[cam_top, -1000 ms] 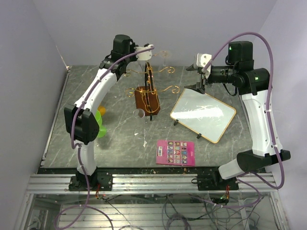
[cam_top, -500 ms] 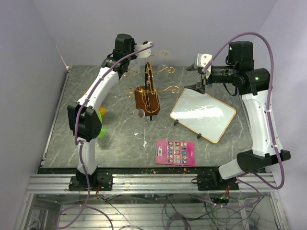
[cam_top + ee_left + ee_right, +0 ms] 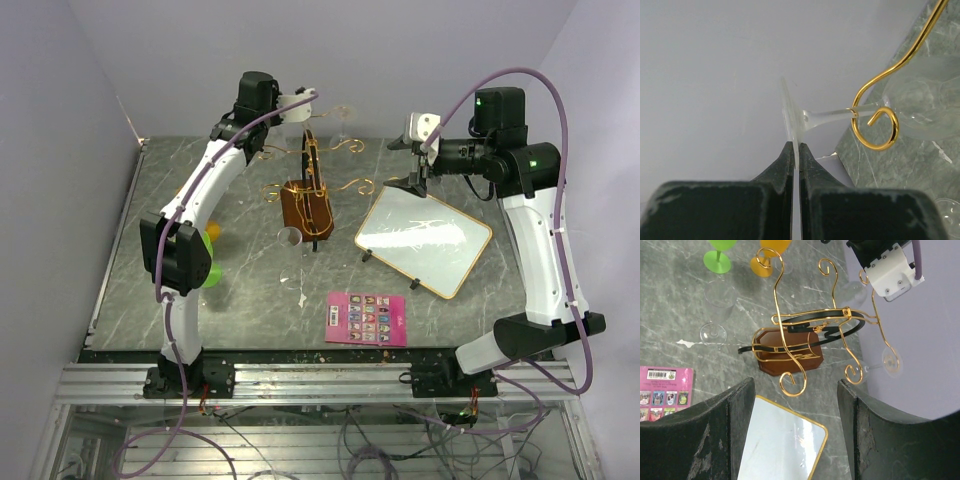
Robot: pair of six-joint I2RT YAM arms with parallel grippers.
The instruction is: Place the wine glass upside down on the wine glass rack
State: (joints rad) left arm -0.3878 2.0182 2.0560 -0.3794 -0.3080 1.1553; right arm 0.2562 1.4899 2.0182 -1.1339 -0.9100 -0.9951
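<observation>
The left arm (image 3: 205, 190) and right arm (image 3: 540, 245) had white shells, black joints, looping purple cables (image 3: 520, 72) and black fingers (image 3: 715, 440).

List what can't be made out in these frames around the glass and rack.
- Left wrist: wine glass bowl cut by the right edge; left tool covers part of its foot.
- Top view: glass too faint against the wall; green cup mostly behind the left arm.
- Right wrist: held glass hard to pick out against the wall.

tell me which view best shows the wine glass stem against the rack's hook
Left wrist view: the wine glass stem crosses a gold scroll of the wine glass rack, foot pinched in the left gripper. Top external shows only a faint clear shape there; right wrist, little more.
</observation>
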